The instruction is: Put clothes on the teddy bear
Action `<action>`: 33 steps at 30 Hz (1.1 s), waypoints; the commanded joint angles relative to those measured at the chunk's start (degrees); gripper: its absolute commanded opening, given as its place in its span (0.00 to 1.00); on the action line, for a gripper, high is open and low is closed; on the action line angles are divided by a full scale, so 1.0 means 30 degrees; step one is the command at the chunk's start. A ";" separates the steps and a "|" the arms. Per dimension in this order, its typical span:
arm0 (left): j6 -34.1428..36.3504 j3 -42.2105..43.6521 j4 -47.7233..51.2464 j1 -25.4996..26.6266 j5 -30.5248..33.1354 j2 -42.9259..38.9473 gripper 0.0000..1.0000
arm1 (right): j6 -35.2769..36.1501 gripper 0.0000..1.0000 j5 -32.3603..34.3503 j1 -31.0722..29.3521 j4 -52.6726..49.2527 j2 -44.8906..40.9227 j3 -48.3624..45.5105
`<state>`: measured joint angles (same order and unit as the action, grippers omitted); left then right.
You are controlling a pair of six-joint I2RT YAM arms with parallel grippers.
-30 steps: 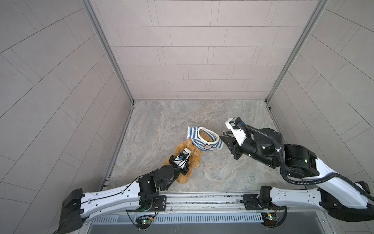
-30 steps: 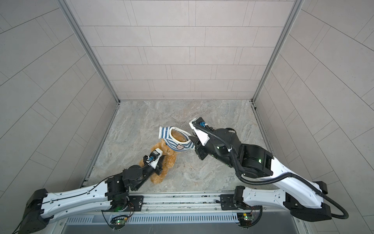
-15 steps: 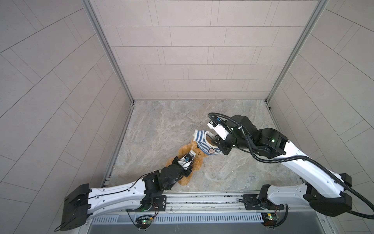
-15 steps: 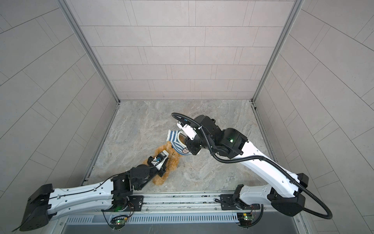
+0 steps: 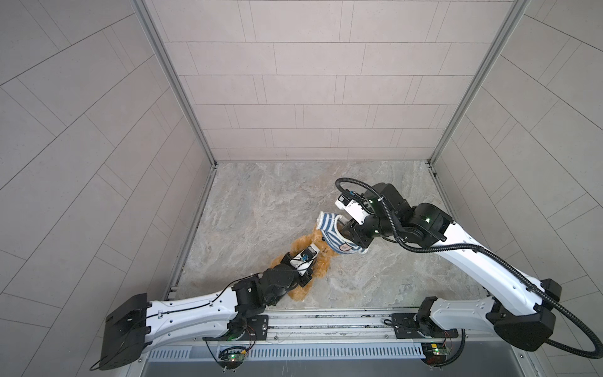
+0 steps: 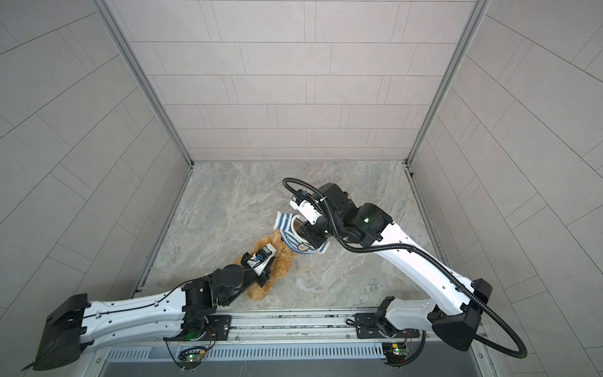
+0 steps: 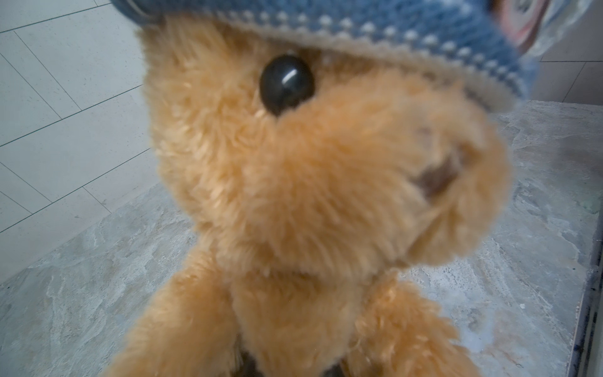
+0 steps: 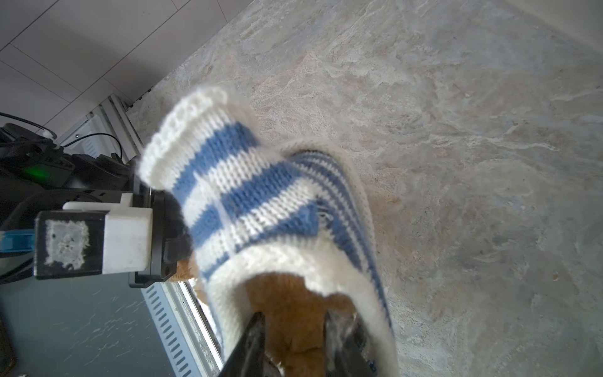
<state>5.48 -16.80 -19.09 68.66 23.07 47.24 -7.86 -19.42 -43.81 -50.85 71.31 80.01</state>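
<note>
A grey marble-patterned surface (image 5: 261, 202), walled in by pale tiles, carries the whole job, and both arms reach to its middle.

The small fluffy golden-brown plush teddy bear (image 5: 298, 292) is there, towards the left arm's side, its legs pointing at the rail and its head tipped up and away. The left gripper (image 5: 308, 275) has it by the lower body. The fingers themselves are buried in fur and mostly hidden, but the raised head suggests they are closed on the teddy bear, most likely to prop it up and keep it from sliding while the garment is pushed on.

A little blue-and-white striped knitted shirt (image 5: 329, 235) sits like a cap on the teddy bear's head. In the left wrist view its hem (image 7: 375, 36) rests just above the glossy black eye (image 7: 287, 85), so the neck is not yet cleared.

The right gripper (image 8: 292, 323) comes from the far side, reaching into the shirt's opening. Its dark fingers (image 8: 256, 339) stand partly apart with brown fur between them and the white hem stretched around them. They seem placed to widen the knit so it slips down over the head.

A round badge (image 5: 346, 248) faces up.
</note>
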 commanded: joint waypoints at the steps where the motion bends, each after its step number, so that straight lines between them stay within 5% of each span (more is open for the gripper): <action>1: -0.0264 -0.0847 -0.1253 0.0081 -0.0310 -0.0221 0.00 | 0.0038 0.36 -0.1378 0.0374 0.0634 -0.0010 -0.0281; 15: -0.0455 -0.0736 -0.1458 0.0106 -0.0469 -0.0162 0.00 | 0.0072 0.51 -0.2911 0.0981 0.1939 0.1605 -0.0843; 24: -0.0535 -0.0758 -0.1625 0.0102 -0.0419 -0.0016 0.00 | 0.0107 0.47 -0.4570 0.1010 0.2126 0.2059 -0.1056; 33: -0.0732 -0.0719 -0.1751 0.0095 -0.0074 0.0211 0.00 | 0.0465 0.24 -0.4952 0.0953 0.1413 0.2051 -0.1327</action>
<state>4.10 -16.80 -19.51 68.66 22.20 47.97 -7.66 -31.90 -40.62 -44.56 77.17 76.77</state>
